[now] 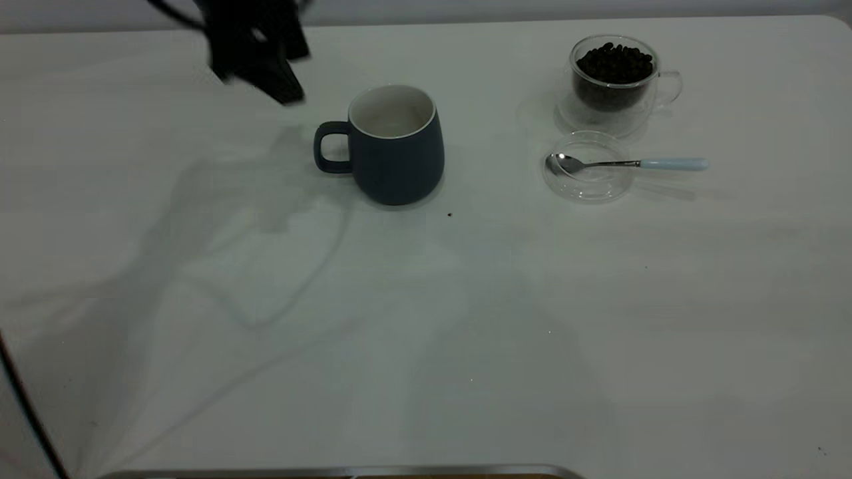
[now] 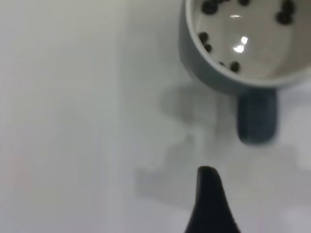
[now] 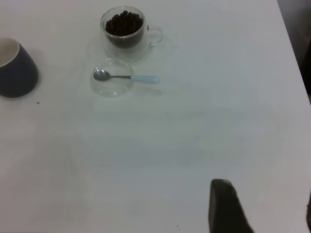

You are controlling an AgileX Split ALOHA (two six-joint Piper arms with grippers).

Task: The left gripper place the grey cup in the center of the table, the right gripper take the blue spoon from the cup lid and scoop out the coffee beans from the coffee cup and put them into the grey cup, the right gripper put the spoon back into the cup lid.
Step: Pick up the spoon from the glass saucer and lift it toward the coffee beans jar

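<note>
dark grey ceramic cup (image 1: 397, 148) upright at frame centre, handle toward frame left, a few beans inside (left wrist view) | blue-handled metal spoon (image 1: 626, 163) lying across clear glass lid (image 1: 587, 175), right of centre | glass coffee cup of beans (image 1: 614, 83) just above lid | left gripper (image 1: 266, 56) upper left, off the cup, fingers: cannot tell | right gripper (image 3: 228, 208) away from objects, fingers: cannot tell

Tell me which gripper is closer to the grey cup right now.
Left. The left gripper hovers just beyond the grey cup, on its handle side. The right gripper is out of the exterior view; its wrist view shows the cup far off across the table.
</note>
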